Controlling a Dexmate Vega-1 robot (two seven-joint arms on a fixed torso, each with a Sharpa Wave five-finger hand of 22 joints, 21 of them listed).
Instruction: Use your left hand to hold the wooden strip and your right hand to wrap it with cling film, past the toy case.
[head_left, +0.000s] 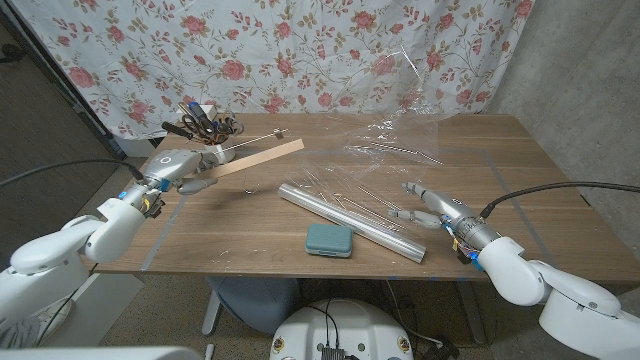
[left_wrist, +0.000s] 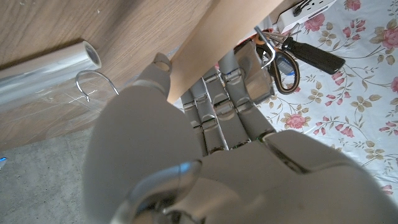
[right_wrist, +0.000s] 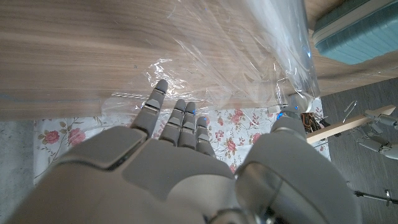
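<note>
Two hands are at work. At the head view's centre left, the left hand (head_left: 178, 168) grips the wooden strip (head_left: 262, 157), which slants up to the right, away from a holder (head_left: 207, 128) crammed with scissors and tools. Right of centre, the right hand (head_left: 428, 204) is spread wide, fingertips above loose cling film (head_left: 400, 150). Its roll (head_left: 350, 221) lies mid-frame, the teal toy case (head_left: 328, 240) just below.

The left arm reached in from the lower left corner, its hand (head_left: 178, 170) closed around the wooden strip (head_left: 258, 157) and holding it above the bench. The right arm came in from the lower right, its hand (head_left: 428, 205) low with fingers (right_wrist: 180, 121) spread apart.
</note>
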